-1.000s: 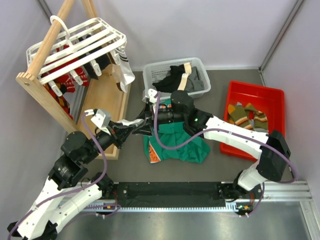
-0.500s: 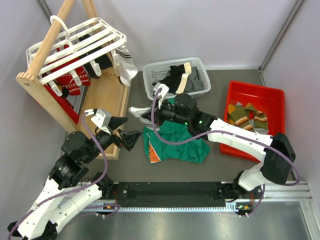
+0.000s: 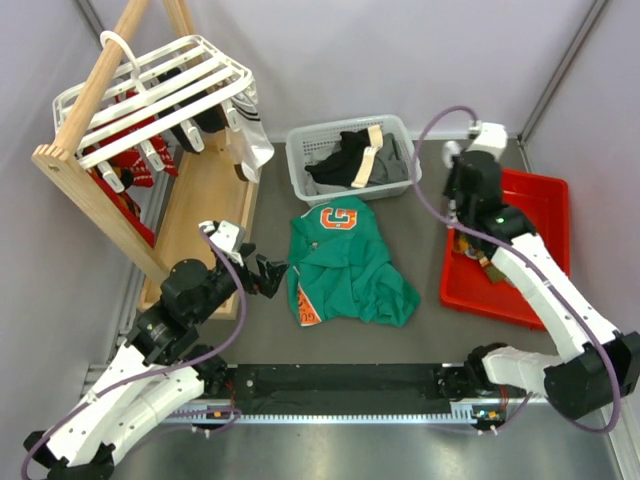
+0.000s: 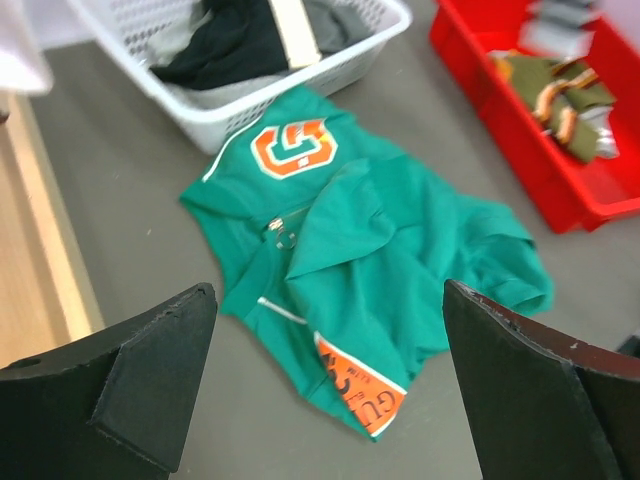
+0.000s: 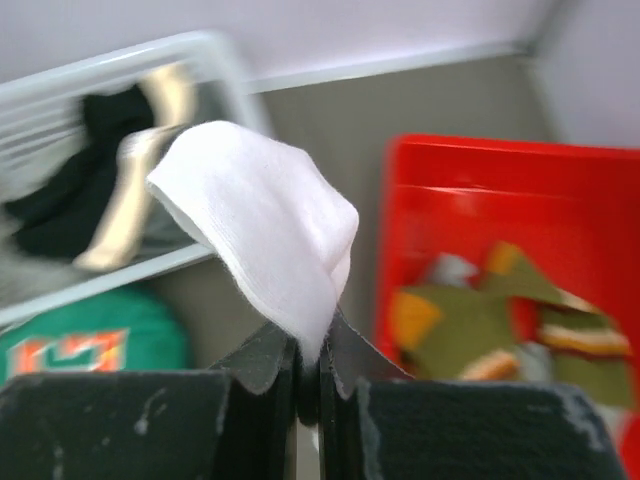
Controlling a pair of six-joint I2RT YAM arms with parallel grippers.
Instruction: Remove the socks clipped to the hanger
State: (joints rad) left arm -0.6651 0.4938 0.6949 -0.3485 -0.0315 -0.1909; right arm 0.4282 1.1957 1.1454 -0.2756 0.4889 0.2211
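My right gripper [image 5: 312, 352] clamped on the white sock [image 5: 262, 225], left gripper [image 4: 328, 300] wide open, empty; I seem over the left rim of the red bin [image 5: 470, 175], so shift right, release low.

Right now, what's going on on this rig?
The right end effector is shut on a white sock and holds it up near the red bin, where striped socks already lie. The left end effector is open and empty, above the floor by the shirt. The hanger has red socks and black socks clipped under it.
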